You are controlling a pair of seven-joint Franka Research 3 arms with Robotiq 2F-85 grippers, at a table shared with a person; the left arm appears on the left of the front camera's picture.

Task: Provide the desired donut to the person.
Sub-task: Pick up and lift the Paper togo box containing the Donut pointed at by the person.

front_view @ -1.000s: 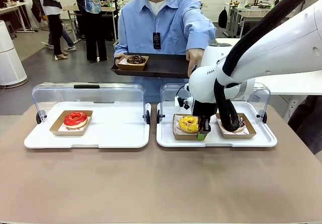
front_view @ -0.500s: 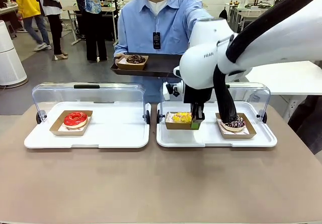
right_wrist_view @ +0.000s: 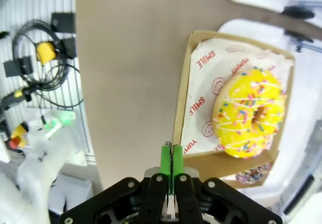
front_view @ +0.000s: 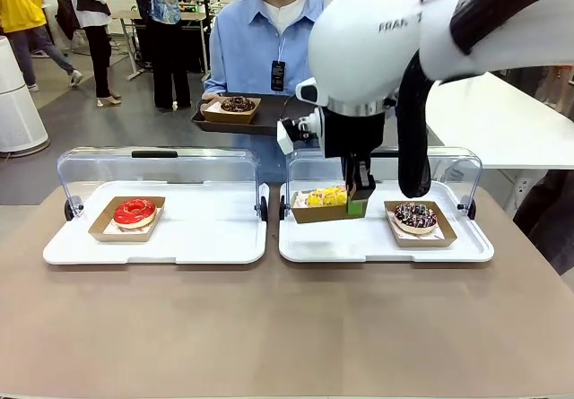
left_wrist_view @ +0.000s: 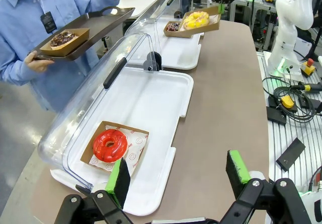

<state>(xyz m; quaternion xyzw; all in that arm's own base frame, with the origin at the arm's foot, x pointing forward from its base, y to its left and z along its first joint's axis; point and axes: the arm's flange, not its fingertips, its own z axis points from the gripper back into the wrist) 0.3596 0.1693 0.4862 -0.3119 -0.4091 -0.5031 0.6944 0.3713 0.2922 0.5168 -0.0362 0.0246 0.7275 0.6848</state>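
Note:
A yellow sprinkled donut (front_view: pixel 327 196) lies in a brown paper carton that hangs, slightly tilted, just above the right white tray (front_view: pixel 377 243). My right gripper (front_view: pixel 357 203) is shut on the carton's edge. In the right wrist view the green fingers (right_wrist_view: pixel 171 161) pinch that rim with the yellow donut (right_wrist_view: pixel 249 112) beyond them. The person (front_view: pixel 260 49) in a light blue shirt stands across the table holding a dark tray (front_view: pixel 269 123) with a chocolate donut (front_view: pixel 236 104) on it. My left gripper (left_wrist_view: pixel 176 161) is open above the table's near left edge, holding nothing.
A red donut (front_view: pixel 134 211) in its carton rests on the left white tray (front_view: pixel 206 229) under a raised clear lid. A chocolate sprinkled donut (front_view: pixel 415 215) sits at the right of the right tray. Cables and boxes lie on a bench (left_wrist_view: pixel 292 108) beside the table.
My right arm has lifted the yellow donut's carton off the right white tray and swung up. The person's pointing hand has drawn back and their dark tray has shifted slightly left.

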